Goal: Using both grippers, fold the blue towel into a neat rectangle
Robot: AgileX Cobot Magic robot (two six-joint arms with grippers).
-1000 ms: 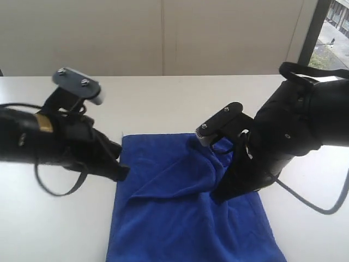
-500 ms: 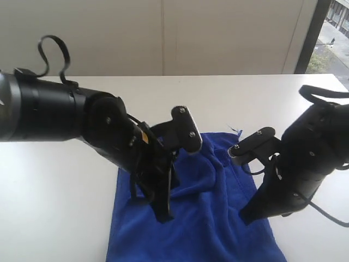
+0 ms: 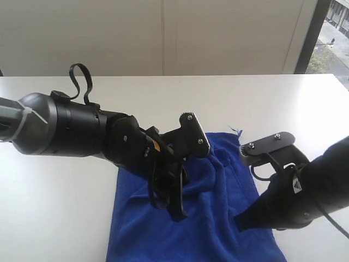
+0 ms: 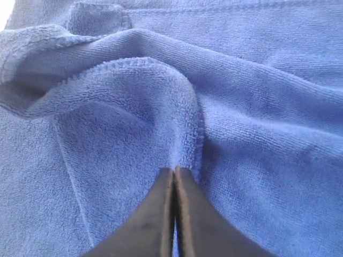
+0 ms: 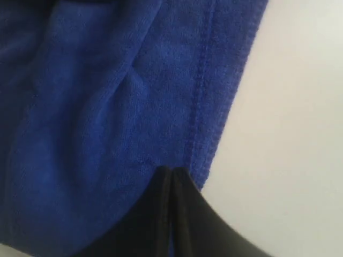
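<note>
The blue towel (image 3: pixel 210 240) lies rumpled on the white table, with a raised fold across its middle. My left gripper (image 3: pixel 178 214) reaches over the towel's centre, pointing down toward it. In the left wrist view its jaws are pressed together (image 4: pixel 174 171) at the foot of a hemmed fold of the towel (image 4: pixel 161 101), above the cloth and holding nothing. My right gripper (image 3: pixel 241 222) is over the towel's right side. In the right wrist view its jaws (image 5: pixel 170 171) are closed and empty above the towel (image 5: pixel 107 80) just inside the stitched hem (image 5: pixel 206 107).
The white table (image 3: pixel 54 207) spreads around the towel; bare tabletop (image 5: pixel 289 134) lies just beyond the hem. A wall stands behind the table, and a window (image 3: pixel 332 33) is at the far right. A black cable loop (image 3: pixel 80 76) rises from the left arm.
The left arm has swung from the towel's left edge to its middle and settled lower. The right arm has drawn back toward the near right side. The towel's centre lies as it did before.
</note>
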